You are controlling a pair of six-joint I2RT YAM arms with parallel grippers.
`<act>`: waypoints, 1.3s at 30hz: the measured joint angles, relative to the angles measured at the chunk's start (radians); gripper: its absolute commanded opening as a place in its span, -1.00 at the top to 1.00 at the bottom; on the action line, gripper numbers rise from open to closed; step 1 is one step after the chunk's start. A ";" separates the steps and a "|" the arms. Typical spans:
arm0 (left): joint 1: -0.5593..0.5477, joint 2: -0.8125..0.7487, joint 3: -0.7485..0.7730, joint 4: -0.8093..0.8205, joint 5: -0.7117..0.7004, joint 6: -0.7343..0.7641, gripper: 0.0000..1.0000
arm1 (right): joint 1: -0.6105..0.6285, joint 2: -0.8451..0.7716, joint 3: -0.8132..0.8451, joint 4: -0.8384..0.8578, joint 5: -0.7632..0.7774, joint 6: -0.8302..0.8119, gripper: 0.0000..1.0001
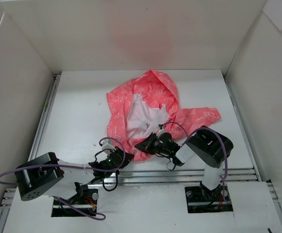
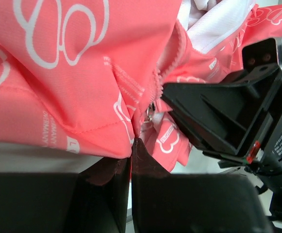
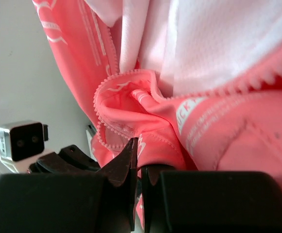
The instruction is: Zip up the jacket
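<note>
The coral-pink jacket [image 1: 153,90] with white printed motifs lies crumpled mid-table, open, its white lining [image 1: 140,116] showing. My left gripper [image 1: 117,156] is at its near hem. In the left wrist view the left gripper [image 2: 132,141] is shut on a fold of the jacket [image 2: 58,97] just below a small metal zipper slider [image 2: 150,110]. My right gripper [image 1: 148,144] is at the hem beside the left one. In the right wrist view the right gripper [image 3: 138,145] is shut on the jacket's [image 3: 218,131] edge, below the toothed zipper tape [image 3: 104,87].
White walls [image 1: 19,97] enclose the table on three sides. A metal rail [image 1: 179,175] runs along the near edge by the arm bases. The two grippers are close together; the right gripper's black body [image 2: 218,116] fills the right of the left wrist view.
</note>
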 measured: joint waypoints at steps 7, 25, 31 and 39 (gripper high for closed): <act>0.008 0.050 -0.032 0.083 0.031 -0.011 1.00 | -0.023 0.054 0.092 -0.021 -0.023 0.029 1.00; -0.002 -0.384 0.000 -0.243 -0.016 0.025 0.00 | -0.029 -0.007 -0.057 0.018 0.000 0.019 1.00; -0.002 -0.277 0.007 -0.264 -0.007 0.010 0.00 | -0.027 -0.059 -0.056 0.017 -0.001 0.020 1.00; -0.002 -0.284 0.007 -0.253 -0.028 0.003 0.01 | -0.025 -0.074 -0.050 0.016 -0.006 0.035 1.00</act>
